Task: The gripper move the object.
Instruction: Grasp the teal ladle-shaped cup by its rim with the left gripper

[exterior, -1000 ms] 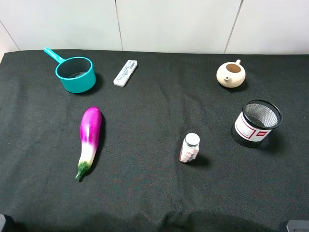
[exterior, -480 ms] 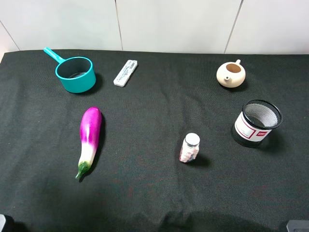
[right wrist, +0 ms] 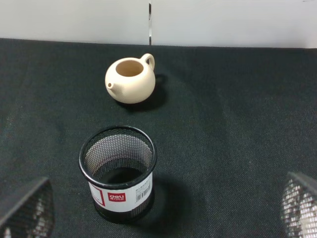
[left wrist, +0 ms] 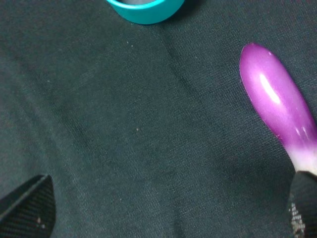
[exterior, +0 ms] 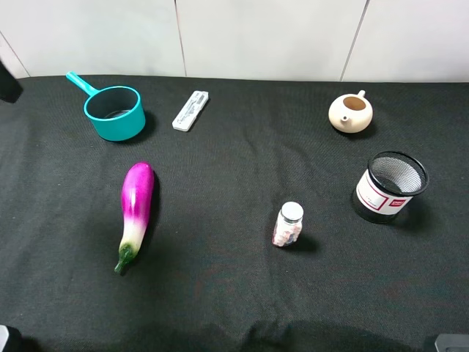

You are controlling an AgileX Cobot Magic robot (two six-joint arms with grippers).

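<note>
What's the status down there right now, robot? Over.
Left gripper open, empty. Right gripper open, empty. Teal saucepan upright, untouched. Eggplant lies beside the approach, not blocking.

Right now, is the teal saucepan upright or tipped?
Upright: the teal saucepan sits on its base, mouth facing up.
</note>
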